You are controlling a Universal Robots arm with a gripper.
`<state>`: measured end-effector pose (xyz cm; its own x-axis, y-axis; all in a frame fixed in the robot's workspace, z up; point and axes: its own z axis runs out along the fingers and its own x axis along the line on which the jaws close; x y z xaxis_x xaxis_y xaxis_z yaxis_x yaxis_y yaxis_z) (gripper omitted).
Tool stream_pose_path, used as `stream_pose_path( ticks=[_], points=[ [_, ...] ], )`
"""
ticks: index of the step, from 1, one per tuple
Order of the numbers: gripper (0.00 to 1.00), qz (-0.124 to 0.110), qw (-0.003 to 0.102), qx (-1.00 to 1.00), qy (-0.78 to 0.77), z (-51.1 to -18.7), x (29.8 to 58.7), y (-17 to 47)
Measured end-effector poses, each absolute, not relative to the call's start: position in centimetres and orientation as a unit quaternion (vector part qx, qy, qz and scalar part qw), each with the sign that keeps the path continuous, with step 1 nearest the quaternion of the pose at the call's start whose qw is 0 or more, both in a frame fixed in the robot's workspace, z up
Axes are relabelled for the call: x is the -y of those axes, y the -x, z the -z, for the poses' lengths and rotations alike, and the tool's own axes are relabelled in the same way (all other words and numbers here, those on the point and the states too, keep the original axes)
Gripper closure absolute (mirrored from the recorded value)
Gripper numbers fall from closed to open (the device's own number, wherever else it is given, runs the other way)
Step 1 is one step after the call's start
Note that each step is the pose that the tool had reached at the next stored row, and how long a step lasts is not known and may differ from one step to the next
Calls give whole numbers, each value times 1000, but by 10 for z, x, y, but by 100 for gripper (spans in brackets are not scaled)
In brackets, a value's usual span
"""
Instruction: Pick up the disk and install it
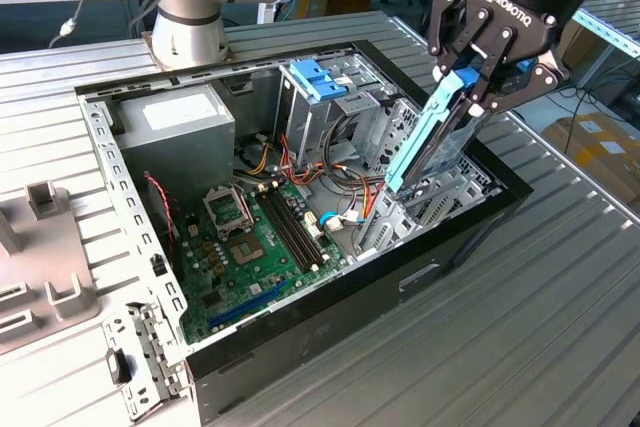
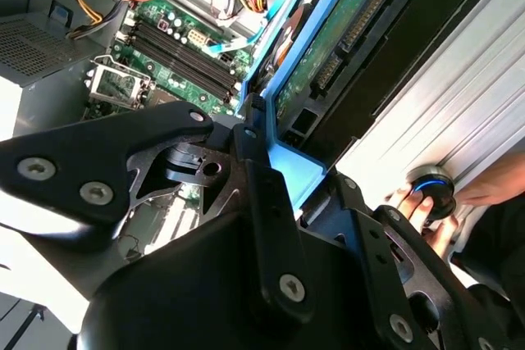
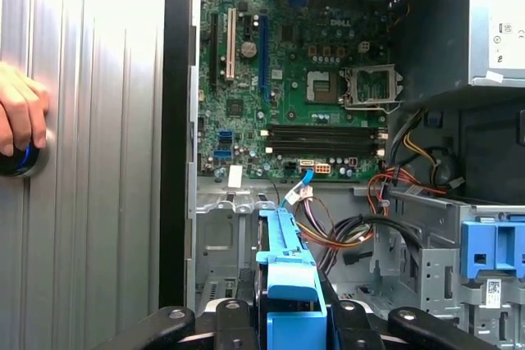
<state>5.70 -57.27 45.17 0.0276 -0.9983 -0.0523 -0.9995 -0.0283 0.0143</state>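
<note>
Now | gripper (image 1: 480, 82) pointing down above open case (image 1: 300, 337) | jaws clamped on slanted disk (image 1: 430, 142)

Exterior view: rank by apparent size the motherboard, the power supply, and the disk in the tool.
1. motherboard: largest.
2. power supply: clearly smaller.
3. disk: smallest, but it is tilted and seen nearly edge-on, so this view understates it.

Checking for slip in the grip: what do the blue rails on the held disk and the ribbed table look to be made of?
On the disk, the blue rails look like moulded plastic: even light-blue colour, smooth with a dull sheen. The table seems to be bare metal, likely aluminium: silver-grey, matte, with straight parallel ridges like extruded profiles.
</note>
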Motion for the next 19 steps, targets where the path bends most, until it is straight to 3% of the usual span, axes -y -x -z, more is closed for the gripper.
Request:
stream_pose_path(
  ticks=[19],
  points=[
    [63,-24,13,-693,721,-447,581,-63]
  ],
)
